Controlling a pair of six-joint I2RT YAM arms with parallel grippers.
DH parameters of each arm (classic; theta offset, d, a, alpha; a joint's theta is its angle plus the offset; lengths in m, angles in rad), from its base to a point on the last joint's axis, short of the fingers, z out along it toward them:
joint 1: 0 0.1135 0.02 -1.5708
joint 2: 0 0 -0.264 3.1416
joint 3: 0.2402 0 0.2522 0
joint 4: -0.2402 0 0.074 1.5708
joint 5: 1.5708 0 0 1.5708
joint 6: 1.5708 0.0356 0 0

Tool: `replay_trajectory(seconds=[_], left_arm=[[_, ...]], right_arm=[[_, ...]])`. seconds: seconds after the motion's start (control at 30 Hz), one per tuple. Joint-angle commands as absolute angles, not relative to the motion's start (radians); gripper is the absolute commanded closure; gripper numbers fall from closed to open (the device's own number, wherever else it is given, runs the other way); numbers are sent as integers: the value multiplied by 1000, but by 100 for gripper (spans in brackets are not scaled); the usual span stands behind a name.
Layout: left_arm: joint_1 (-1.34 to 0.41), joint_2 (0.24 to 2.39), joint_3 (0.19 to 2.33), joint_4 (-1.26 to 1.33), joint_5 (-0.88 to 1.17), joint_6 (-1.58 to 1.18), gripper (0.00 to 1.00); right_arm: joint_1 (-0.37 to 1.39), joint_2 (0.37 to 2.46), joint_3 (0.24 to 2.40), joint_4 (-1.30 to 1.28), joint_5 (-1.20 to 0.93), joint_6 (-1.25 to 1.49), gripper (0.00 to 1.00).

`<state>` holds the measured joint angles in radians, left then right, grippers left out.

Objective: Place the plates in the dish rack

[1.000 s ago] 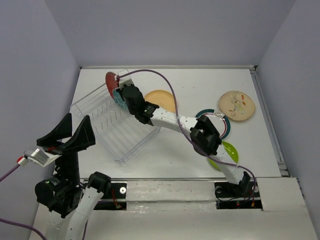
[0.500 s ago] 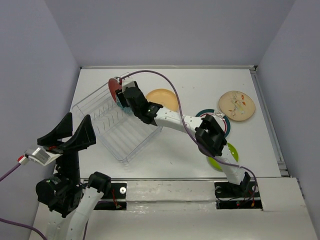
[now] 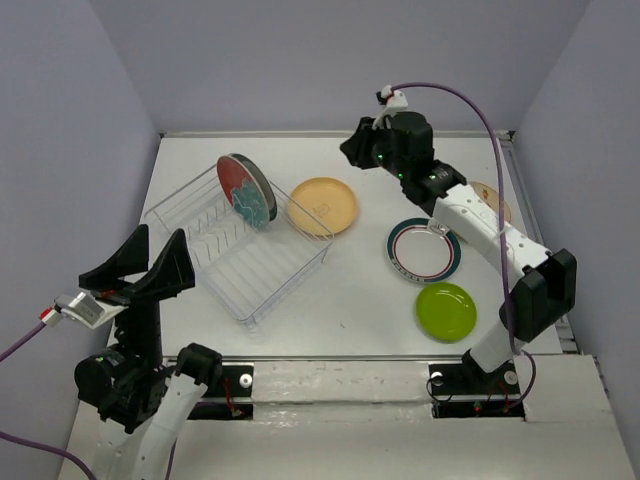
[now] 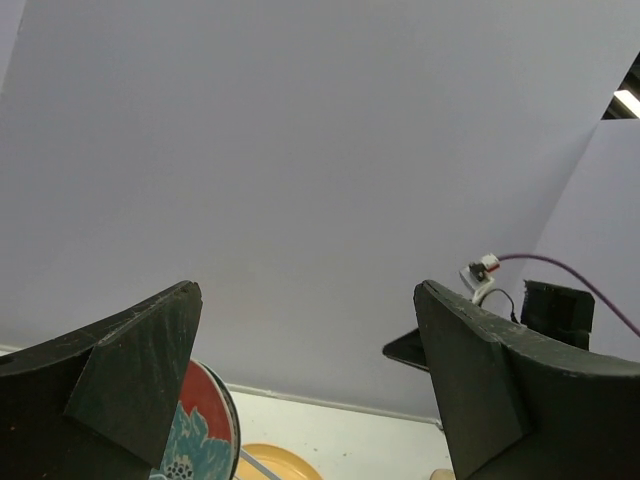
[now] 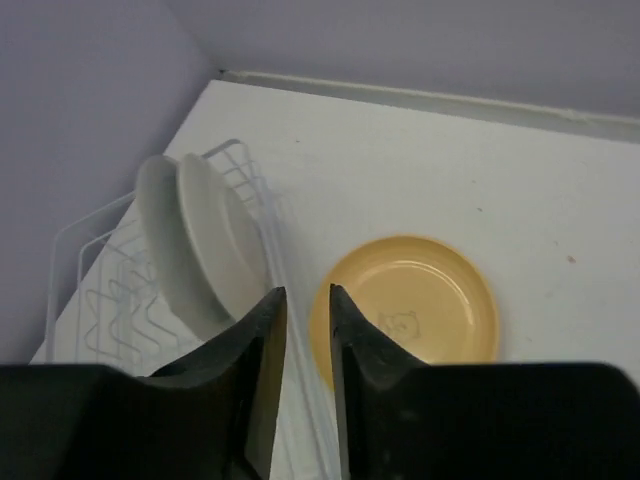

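The dish rack (image 3: 262,282) sits at the left of the table. The red plate with teal flower (image 3: 250,192) stands on edge in its far end, with a second plate close behind it; the right wrist view shows their two pale backs (image 5: 215,235). The orange-yellow plate (image 3: 323,205) lies flat beside the rack. A white teal-rimmed plate (image 3: 424,250) and the lime green plate (image 3: 446,311) lie at the right. The beige speckled plate (image 3: 497,203) is mostly hidden by the right arm. My right gripper (image 3: 352,150) is raised near the back wall, empty, jaws a narrow gap apart. My left gripper (image 3: 157,240) is wide open and empty, raised at the near left.
The back wall and side walls enclose the table. The right arm (image 3: 470,215) stretches over the right half of the table. In the right wrist view the rack's wire rim (image 5: 90,290) and the orange-yellow plate (image 5: 420,300) lie below the fingers.
My right gripper has let go of the red plate, which now stands in the rack. The right arm has swung up and back to the right. The left arm has not moved.
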<state>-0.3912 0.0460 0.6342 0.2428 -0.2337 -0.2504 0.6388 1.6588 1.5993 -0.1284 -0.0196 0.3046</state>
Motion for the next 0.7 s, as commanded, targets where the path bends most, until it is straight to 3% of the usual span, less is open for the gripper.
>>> replay_trajectory(seconds=[0.0,0.07,0.13,0.23,0.3,0.5,0.67], left_arm=[[-394,66,629,293,-219,-256,1],[-394,78,629,291,-216,-258,1],[-394,95,630,288,-212,-256,1],[-393,116,629,285,-206,-258,1],[-394,130,629,282,-199,-261,1],[-394,161,629,285,-189,-264,1],[-393,175,634,282,-192,-259,1]], right_arm=[[510,1660,1412,-166,-205,423,87],[448,1684,1379,-160,-234,446,92],[423,1716,1371,-163,-264,449,73],[399,1805,1388,-161,-278,460,31],[374,1876,1400,-160,-304,469,23],[354,2017,1465,-143,-330,505,24],[345,2127,1514,-143,-335,538,36]])
